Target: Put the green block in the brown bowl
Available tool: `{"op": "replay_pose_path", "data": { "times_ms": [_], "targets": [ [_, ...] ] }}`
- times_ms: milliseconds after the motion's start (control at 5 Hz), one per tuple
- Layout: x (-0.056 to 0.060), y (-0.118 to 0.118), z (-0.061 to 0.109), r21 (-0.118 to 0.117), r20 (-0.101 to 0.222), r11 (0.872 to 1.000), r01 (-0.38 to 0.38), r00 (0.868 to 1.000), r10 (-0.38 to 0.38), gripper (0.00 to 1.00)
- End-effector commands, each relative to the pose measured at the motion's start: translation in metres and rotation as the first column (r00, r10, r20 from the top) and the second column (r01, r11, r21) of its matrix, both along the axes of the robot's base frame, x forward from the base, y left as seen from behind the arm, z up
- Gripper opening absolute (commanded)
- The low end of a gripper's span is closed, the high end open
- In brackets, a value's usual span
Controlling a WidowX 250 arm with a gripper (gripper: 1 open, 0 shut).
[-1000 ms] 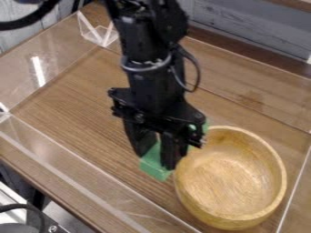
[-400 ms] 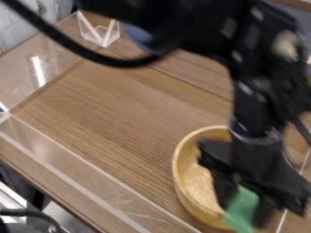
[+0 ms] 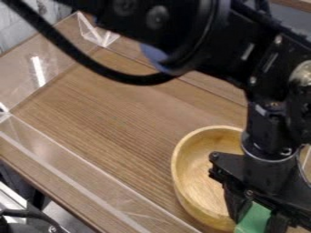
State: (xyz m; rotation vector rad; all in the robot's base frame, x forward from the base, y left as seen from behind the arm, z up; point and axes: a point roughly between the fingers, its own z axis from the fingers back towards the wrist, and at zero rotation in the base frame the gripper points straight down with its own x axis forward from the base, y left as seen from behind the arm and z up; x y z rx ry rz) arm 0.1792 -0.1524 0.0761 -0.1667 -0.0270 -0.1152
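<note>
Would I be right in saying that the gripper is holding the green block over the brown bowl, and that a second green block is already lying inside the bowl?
Not quite. The gripper does hold the green block, but at the near edge of the brown bowl, and no second block lies inside: the camera view shows only bare wood in the visible part of the bowl.

- No readable text, label, brand, number or sign was found anywhere in the view.
- The black robot arm (image 3: 183, 36) carried no legible marking.
- The brown bowl (image 3: 195, 168) showed wood grain only, no lettering.
- The green block (image 3: 253, 221) was plain.
- The wooden table (image 3: 109, 118) and the clear walls (image 3: 49, 55) around it bore no writing.
</note>
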Motion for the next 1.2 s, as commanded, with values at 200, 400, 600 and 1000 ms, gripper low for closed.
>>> {"op": "replay_pose_path", "data": {
  "times_ms": [200,400,600,1000],
  "targets": [
    [0.005,0.008,-0.002,-0.003,0.009,0.999,-0.039,0.999,0.039,0.00],
    [0.004,0.013,-0.003,0.000,0.000,0.998,-0.057,0.998,0.057,0.00],
    [0.003,0.018,-0.004,0.002,-0.010,0.997,-0.079,0.997,0.079,0.00],
    [0.007,0.024,-0.016,0.001,-0.022,0.994,-0.110,0.994,0.110,0.00]
  ]
}}
